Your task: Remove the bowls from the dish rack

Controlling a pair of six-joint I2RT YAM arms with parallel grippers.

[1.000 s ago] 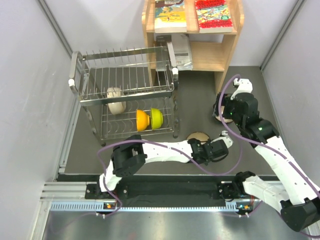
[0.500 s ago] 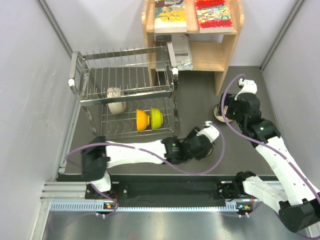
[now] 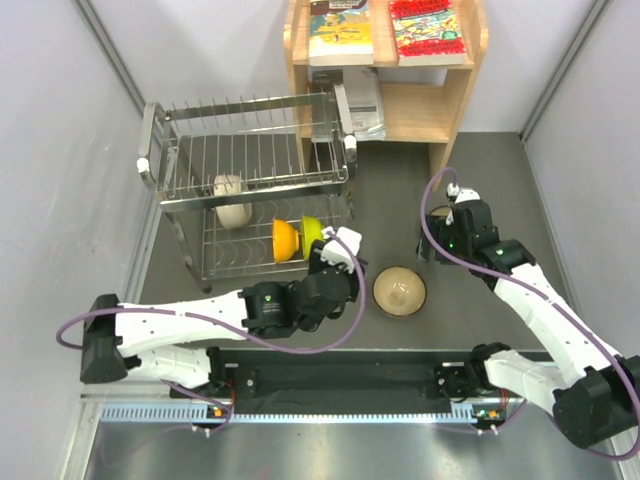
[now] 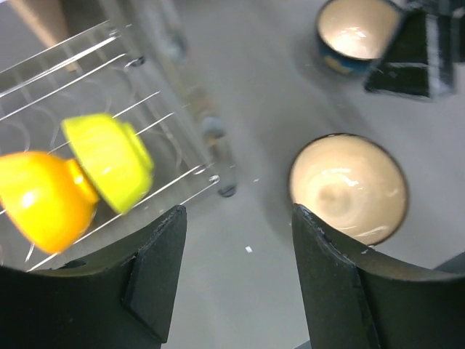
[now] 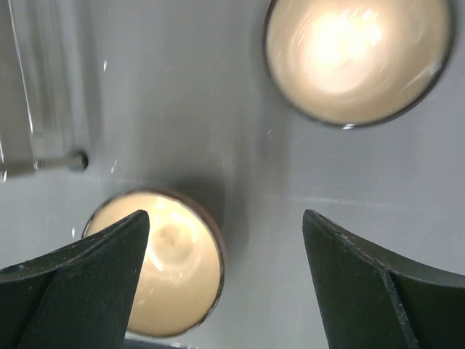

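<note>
With 3 bowls left in the dish rack point(image 3: 250, 190), my empty left fingers point(image 4: 236, 280) gape toward the yellow-green bowl point(image 4: 109, 161) to grasp next, while my right fingers point(image 5: 225, 283) hover open above 2 bowls unloaded onto the tabletop point(image 3: 400, 200).

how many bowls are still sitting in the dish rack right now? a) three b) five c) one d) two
a) three: in the top view the cream-white bowl, the orange bowl and the yellow-green bowl sit in the dish rack, while the pinkish-brown bowl is out on the table.
</note>
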